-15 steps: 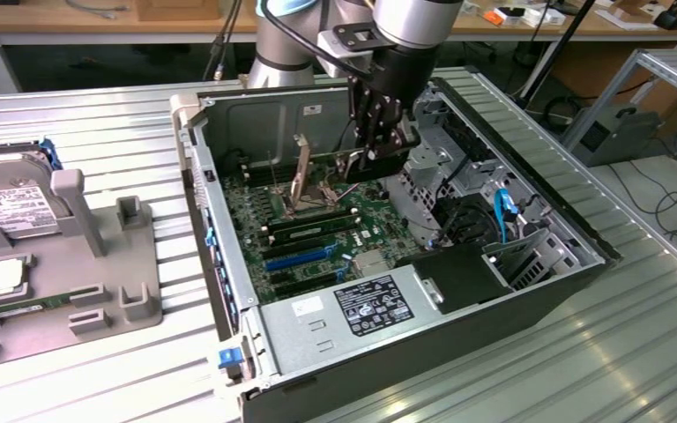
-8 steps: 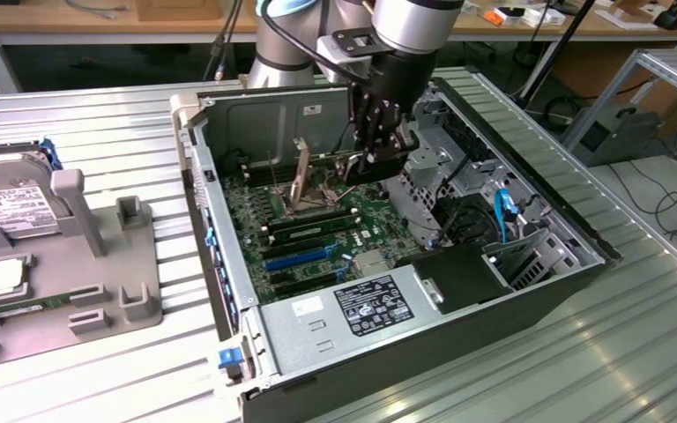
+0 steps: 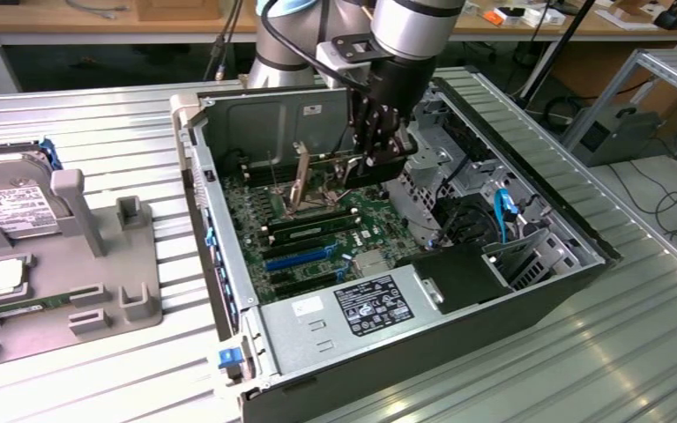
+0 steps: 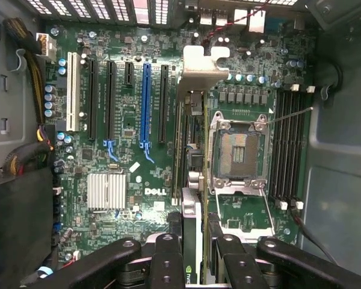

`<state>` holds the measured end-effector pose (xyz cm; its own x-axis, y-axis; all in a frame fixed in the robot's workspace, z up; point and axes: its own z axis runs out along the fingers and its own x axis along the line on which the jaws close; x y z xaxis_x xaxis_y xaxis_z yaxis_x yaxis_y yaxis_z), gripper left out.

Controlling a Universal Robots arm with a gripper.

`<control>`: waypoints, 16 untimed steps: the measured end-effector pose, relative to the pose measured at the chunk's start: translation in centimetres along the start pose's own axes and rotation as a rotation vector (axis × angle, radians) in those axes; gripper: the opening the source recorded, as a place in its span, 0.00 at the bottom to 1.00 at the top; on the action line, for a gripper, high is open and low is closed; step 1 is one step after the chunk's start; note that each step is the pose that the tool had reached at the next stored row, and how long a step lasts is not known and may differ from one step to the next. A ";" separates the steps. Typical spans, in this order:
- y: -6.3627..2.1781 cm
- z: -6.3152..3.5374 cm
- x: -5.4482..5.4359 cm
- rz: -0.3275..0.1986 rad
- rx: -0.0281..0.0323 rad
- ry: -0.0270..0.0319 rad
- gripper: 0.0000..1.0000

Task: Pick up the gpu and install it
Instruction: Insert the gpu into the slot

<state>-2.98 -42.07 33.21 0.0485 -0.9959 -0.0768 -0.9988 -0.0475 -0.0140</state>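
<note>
My gripper reaches down into the open computer case and is shut on the gpu. The card hangs on edge above the motherboard, with its tan edge facing up. In the wrist view the gpu runs edge-on away from my gripper. Its silver end bracket is at the far end, near the rear ports. It hovers between the row of expansion slots, including a blue slot, and the empty CPU socket. I cannot tell whether the card touches a slot.
Black memory slots lie beyond the CPU socket. A silver heatsink sits near the Dell logo. Drive cages and cables crowd the case's side at the exterior view's right. A grey fixture holding a hard drive stands left of the case.
</note>
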 end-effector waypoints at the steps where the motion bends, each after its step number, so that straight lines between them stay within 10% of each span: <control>1: 0.00 0.04 0.0 0.000 0.0000 -0.0002 0.27; 16: 0.35 0.65 0.3 0.000 0.0001 -0.0019 0.27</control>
<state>-3.31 -42.36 32.53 0.0486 -0.9957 -0.0787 -0.9988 -0.0476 -0.0141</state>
